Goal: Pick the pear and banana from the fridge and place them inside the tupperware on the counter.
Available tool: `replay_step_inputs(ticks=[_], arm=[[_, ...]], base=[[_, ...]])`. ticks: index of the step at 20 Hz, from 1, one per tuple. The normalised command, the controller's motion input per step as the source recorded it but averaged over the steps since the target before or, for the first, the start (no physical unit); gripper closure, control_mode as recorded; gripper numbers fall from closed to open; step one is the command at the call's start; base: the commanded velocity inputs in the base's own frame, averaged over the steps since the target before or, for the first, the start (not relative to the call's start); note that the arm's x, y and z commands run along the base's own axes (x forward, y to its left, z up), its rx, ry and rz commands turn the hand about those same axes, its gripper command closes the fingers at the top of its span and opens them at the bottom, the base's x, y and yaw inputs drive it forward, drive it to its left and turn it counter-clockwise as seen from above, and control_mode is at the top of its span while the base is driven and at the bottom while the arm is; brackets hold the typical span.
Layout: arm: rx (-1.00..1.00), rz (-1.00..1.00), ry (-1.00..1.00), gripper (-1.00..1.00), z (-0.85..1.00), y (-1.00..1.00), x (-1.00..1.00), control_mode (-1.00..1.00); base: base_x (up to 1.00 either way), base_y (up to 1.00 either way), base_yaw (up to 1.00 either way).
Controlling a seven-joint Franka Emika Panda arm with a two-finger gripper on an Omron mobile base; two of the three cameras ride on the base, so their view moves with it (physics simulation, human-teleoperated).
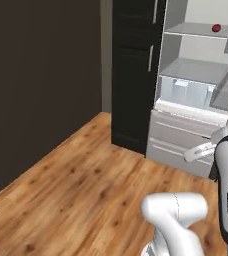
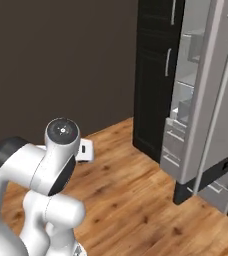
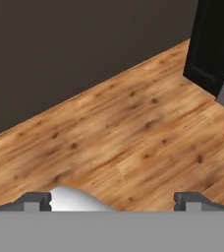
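My gripper [image 3: 113, 199]: my two fingertips stand far apart at the bottom of the hand view, with nothing between them. I judge the jaws are wide because I have not yet reached for any fruit.

What my hand faces: it looks down and forward at the bare wooden floor [image 3: 119, 133], so it is not aimed at any shelf yet.

Ahead and to my right: a tall black cabinet [image 1: 133, 75] stands beside the fridge [image 1: 196, 75]. It only marks the edge I must clear.

Fridge, farther off and well above my hand: its door [image 2: 211, 95] is swung open, which leaves the shelves and the grey lower drawers [image 1: 178, 137] reachable from the front.

Pear [image 1: 216, 28]: a small dark red fruit resting on an upper shelf, high and far from my fingers, well apart from them. It sits near the shelf's front, so I judge a straight reach should get it.

Banana: I cannot make it out on the shelves I see.

Tupperware and counter: I cannot say where they are from here.

Progress, as I judge it: the very start. Next I need to raise the hand and bring it toward the upper shelf.

Risk: the open door stands close on my right and could catch the arm.
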Motion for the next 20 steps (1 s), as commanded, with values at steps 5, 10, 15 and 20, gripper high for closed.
replay_step_inputs(ticks=[5, 10, 15, 20], arm=[[0.00, 0.00, 0.00, -1.00, 0.00, 0.00, 0.00, 1.00], [0.00, 0.00, 0.00, -1.00, 0.00, 0.00, 0.00, 1.00], [0.00, 0.00, 0.00, -1.00, 0.00, 0.00, 0.00, 1.00], [0.00, 0.00, 0.00, -1.00, 0.00, 0.00, 0.00, 1.00]], base=[[0.71, 0.68, -0.71], [0.72, 0.67, -0.70], [0.73, 0.69, -0.64], [0.77, 0.58, -0.56]])
